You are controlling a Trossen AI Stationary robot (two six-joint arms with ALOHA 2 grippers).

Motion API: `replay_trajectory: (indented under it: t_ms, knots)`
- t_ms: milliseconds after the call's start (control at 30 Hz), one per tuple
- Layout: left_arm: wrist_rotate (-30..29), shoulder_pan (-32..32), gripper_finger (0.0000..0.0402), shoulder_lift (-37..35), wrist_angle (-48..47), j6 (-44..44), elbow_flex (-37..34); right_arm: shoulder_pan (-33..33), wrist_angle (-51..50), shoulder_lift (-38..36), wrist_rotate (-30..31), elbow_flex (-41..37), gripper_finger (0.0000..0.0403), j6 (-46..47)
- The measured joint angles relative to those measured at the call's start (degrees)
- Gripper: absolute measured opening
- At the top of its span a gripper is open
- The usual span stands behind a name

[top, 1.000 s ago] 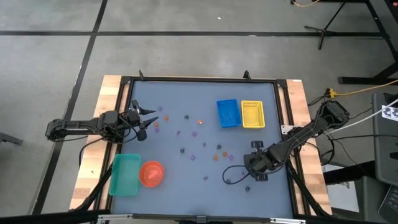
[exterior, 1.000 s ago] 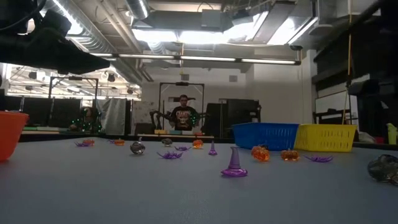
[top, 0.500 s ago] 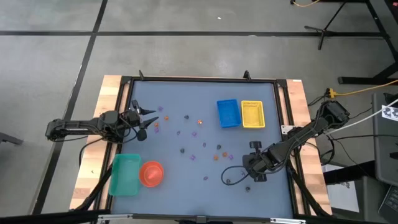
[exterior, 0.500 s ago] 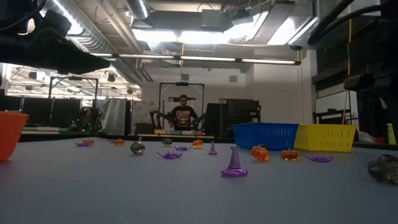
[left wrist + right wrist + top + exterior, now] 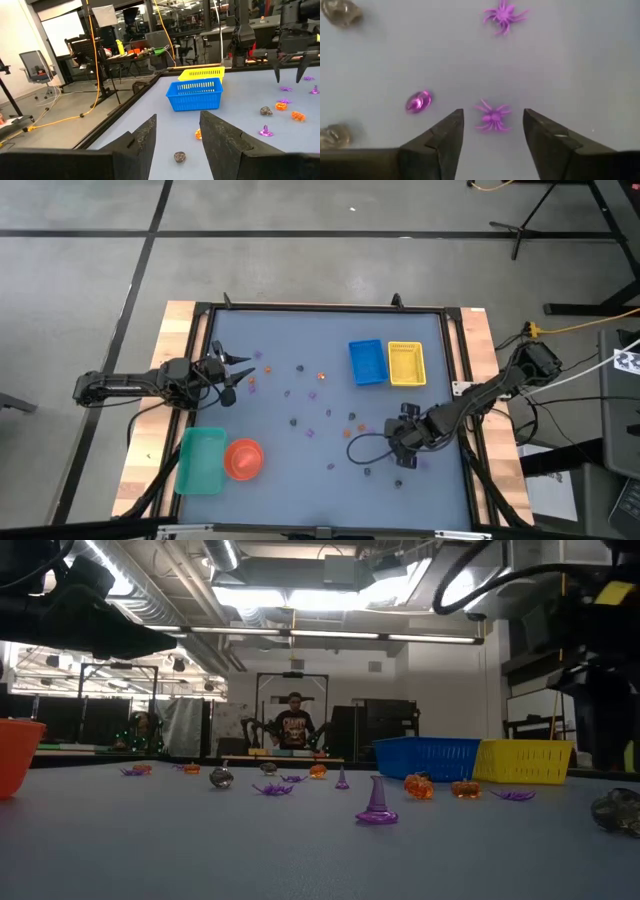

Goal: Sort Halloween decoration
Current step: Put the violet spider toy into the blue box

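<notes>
Straddling a purple spider (image 5: 492, 118), right fingers (image 5: 445, 135) gape empty; left fingers (image 5: 145, 135) likewise.

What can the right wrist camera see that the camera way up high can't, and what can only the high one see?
Only the right wrist view shows that the little purple pieces are spiders: one purple spider lies between the open fingers, another spider farther off. Only the high view shows the blue tray, yellow tray, green tray, orange bowl and the left gripper. Both show the grey table.
</notes>
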Motion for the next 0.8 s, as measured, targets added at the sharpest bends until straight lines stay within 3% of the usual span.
replay_trajectory:
  t_ms: [167,800]
  knots:
    - [0.0,0.0,0.0137,0.0,0.0,0.0,0.0,-0.3,1.2,0.0,-0.1,-1.0,0.0226,0.0]
    - [0.0,0.0,0.0137,0.0,0.0,0.0,0.0,-0.3,8.5,-0.2,-1.3,-7.5,0.0227,-0.1]
